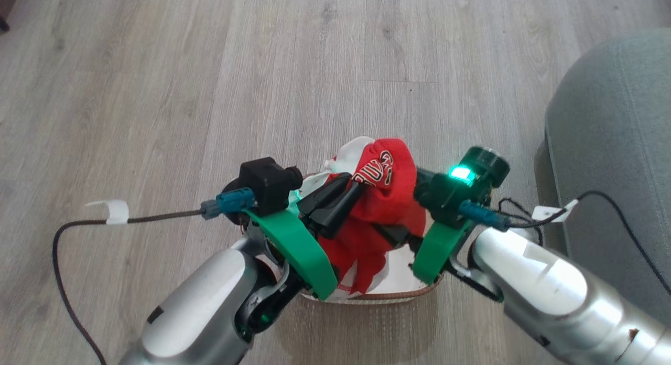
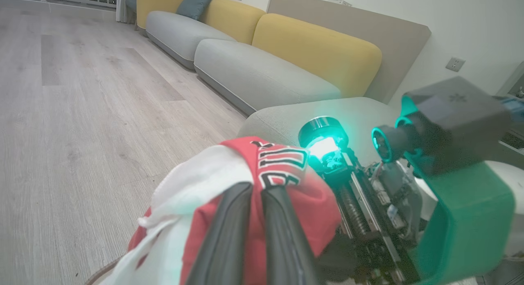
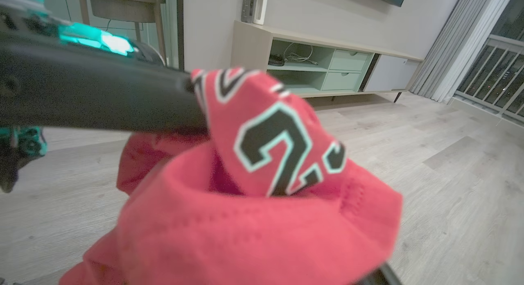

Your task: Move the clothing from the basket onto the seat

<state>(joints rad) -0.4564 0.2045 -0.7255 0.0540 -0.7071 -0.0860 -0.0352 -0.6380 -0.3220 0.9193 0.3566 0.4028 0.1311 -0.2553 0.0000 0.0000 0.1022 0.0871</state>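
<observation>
**Red Jersey Pinched Above the Basket**

The left claw (image 2: pixel 258 189) was closed, its two long, smooth dark fingers (image 2: pixel 229 227) pinching a fold of the clothing (image 1: pixel 388 197). This was a thin bright red knit with white panels and black, white-edged lettering. In the head view the bunched cloth rose in a soft peak at the centre of the frame. Its tails hung down into the basket (image 1: pixel 388 297) beneath, a rounded cream plastic tub with a brown woven-look rim. The right claw (image 1: pixel 409 210) sat at the cloth's right side with its jaws spread wide. Red fabric was draped over them and hid most of the fingers, and no grip could be seen. Pale grey wood-grain floor (image 1: pixel 209 92) planks lay all around. The seat (image 1: pixel 613 145), grey-green woven upholstery with a rounded corner and a stitched seam, stood at the right edge of the frame, apart from the basket.
</observation>
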